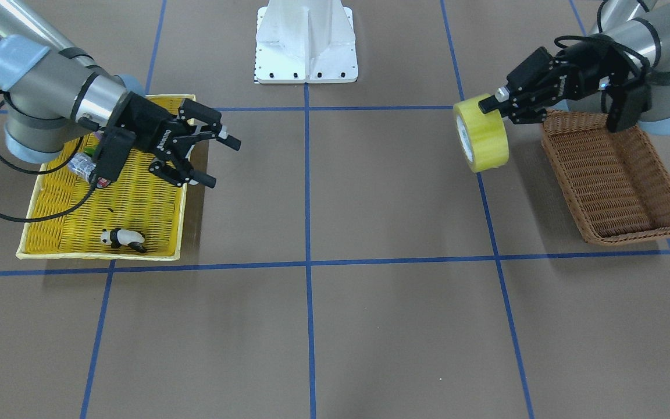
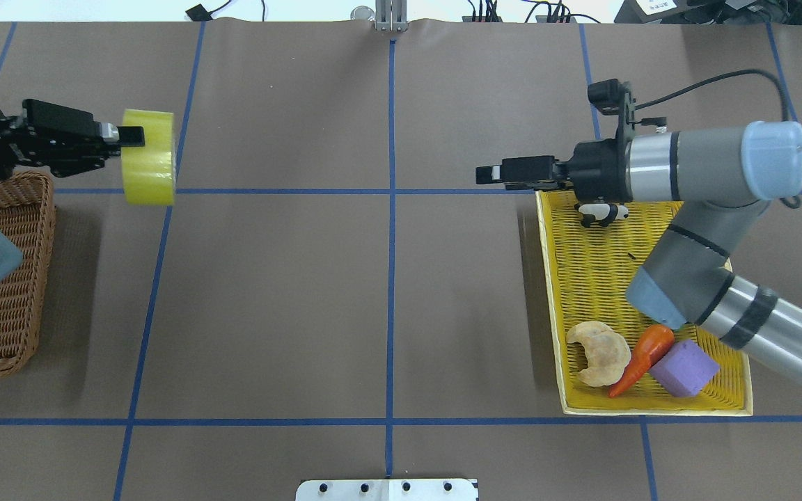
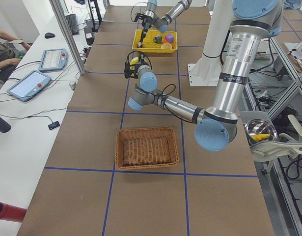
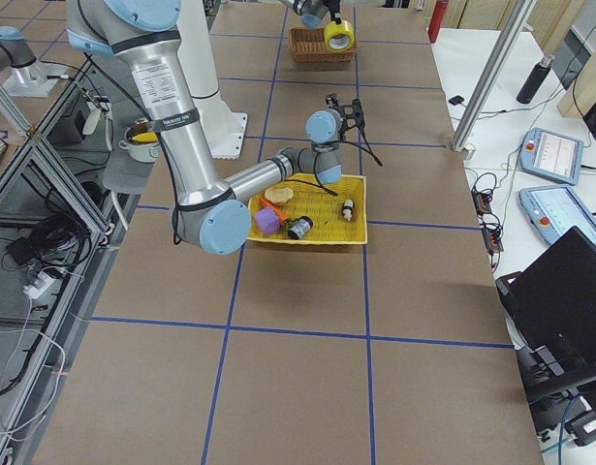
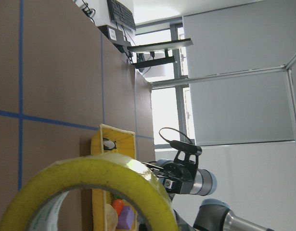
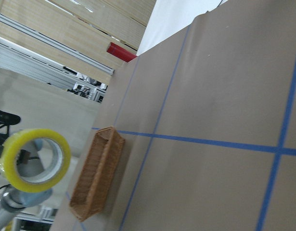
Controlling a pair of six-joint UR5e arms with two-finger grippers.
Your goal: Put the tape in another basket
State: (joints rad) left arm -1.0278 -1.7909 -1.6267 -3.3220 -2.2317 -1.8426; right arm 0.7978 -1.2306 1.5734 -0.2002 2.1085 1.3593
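Note:
The tape (image 1: 480, 137) is a yellow roll with a pale core. My left gripper (image 1: 488, 107) is shut on its rim and holds it on edge in the air. It hangs beside the brown wicker basket (image 1: 637, 233), on the side toward the table's middle. The overhead view shows the tape (image 2: 149, 165) and left gripper (image 2: 133, 136) off the basket's (image 2: 4, 306) far corner. The basket holds nothing. My right gripper (image 1: 221, 163) is open and empty, above the yellow tray's (image 1: 137, 203) inner edge.
The yellow tray (image 2: 596, 278) holds a panda toy (image 2: 599, 214), a croissant (image 2: 599, 351), a carrot (image 2: 641, 358), a purple block (image 2: 683, 367) and a silver-black cylinder (image 1: 82, 166). The robot's white base (image 1: 306, 43) stands at the table's middle edge.

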